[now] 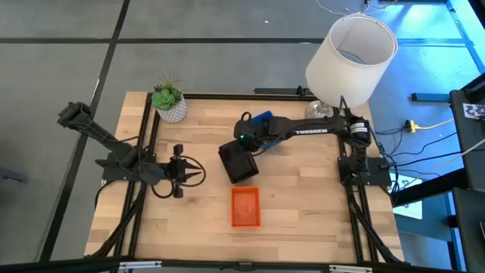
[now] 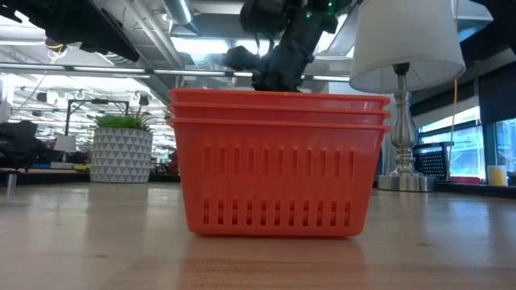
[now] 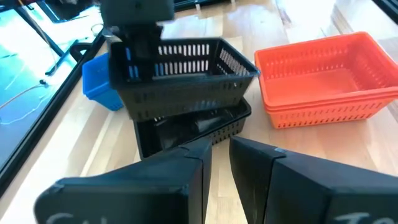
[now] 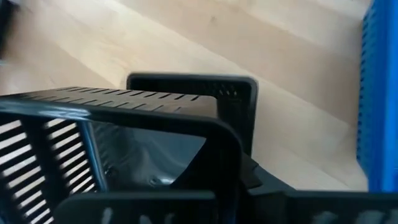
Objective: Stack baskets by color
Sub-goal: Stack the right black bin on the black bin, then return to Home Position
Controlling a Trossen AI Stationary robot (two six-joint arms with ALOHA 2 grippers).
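Note:
My right gripper (image 1: 244, 139) is shut on a black basket (image 3: 186, 68) and holds it tilted just above another black basket (image 3: 186, 127) on the table's middle. Whether the two touch I cannot tell. A stack of three nested orange baskets (image 2: 278, 161) rests on its base nearer the front edge (image 1: 245, 206). A blue basket (image 1: 262, 120) stands behind the black ones. My left gripper (image 3: 216, 158) hovers at the table's left (image 1: 195, 173), pointing at the baskets, with a narrow gap between its fingers and nothing in it. My right gripper grips the black basket by the rim of one end wall (image 3: 127, 59), close to a corner, coming from above and slanting down. It seems to have one finger inside the wall and one outside, but the gripper body hides much of this. The basket hangs tilted under the fingers.
A white patterned plant pot (image 1: 171, 106) stands at the far left corner and a lamp with a white shade (image 1: 352, 57) at the far right. Bare wood lies along the table's left and right sides (image 1: 311, 189).

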